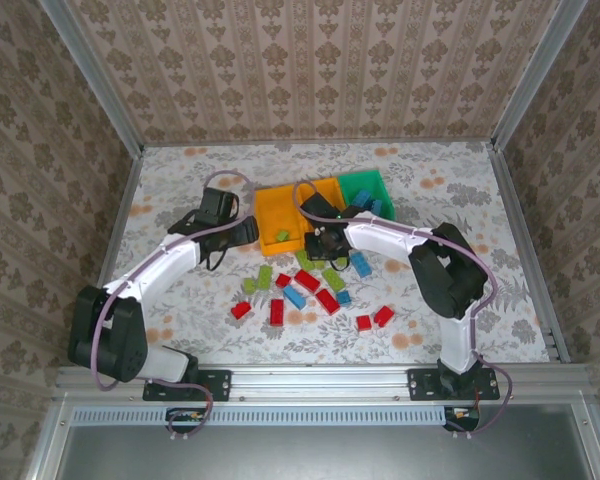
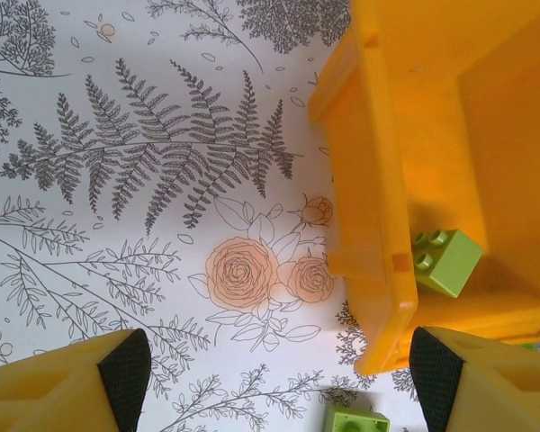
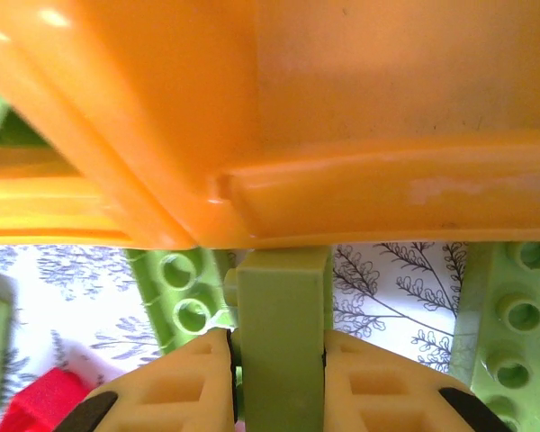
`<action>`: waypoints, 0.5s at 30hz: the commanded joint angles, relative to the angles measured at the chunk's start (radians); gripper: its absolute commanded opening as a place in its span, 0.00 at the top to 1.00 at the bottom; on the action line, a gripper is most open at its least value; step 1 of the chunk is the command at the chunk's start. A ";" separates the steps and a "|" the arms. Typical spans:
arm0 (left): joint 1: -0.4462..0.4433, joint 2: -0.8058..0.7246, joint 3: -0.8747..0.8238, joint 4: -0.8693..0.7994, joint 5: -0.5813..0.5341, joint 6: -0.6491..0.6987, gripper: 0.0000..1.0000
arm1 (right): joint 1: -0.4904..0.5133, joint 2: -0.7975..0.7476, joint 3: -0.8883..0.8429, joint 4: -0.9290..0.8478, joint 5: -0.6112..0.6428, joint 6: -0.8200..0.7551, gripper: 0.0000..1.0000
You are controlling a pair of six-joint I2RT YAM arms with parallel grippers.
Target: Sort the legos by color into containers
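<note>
While the right gripper (image 3: 277, 364) pinches a lime brick (image 3: 279, 306), the orange bin (image 3: 360, 117) lies directly ahead (left gripper (image 2: 279, 373) spread, empty).

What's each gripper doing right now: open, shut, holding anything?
Left gripper: open, nothing between its fingers.
Right gripper: shut on a lime green brick.

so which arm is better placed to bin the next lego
Right: the right tool is shut on a lime green brick by an orange bin. The left tool is open and empty.
</note>
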 commanded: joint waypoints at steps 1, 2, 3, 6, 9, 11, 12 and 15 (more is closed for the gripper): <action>-0.005 -0.018 -0.035 -0.012 0.029 0.036 0.21 | 0.001 -0.069 0.074 0.014 -0.046 0.005 0.85; -0.008 -0.019 -0.044 -0.008 0.038 0.042 0.21 | -0.003 -0.070 0.087 0.036 -0.075 0.006 0.85; -0.014 -0.022 -0.054 -0.005 0.048 0.046 0.21 | -0.006 -0.067 0.102 0.048 -0.101 0.011 0.85; -0.046 -0.026 -0.079 0.004 0.059 0.071 0.23 | -0.015 -0.041 0.152 0.064 -0.143 0.018 0.85; -0.096 -0.021 -0.088 0.005 0.061 0.095 0.23 | -0.021 -0.008 0.202 0.077 -0.183 0.030 0.84; -0.116 -0.014 -0.090 0.010 0.067 0.110 0.23 | -0.023 0.014 0.235 0.089 -0.193 0.037 0.84; -0.126 -0.008 -0.091 0.013 0.071 0.118 0.23 | -0.024 0.031 0.256 0.091 -0.195 0.037 0.84; -0.142 0.017 -0.085 0.014 0.088 0.139 0.24 | -0.033 0.086 0.316 0.102 -0.182 0.045 0.84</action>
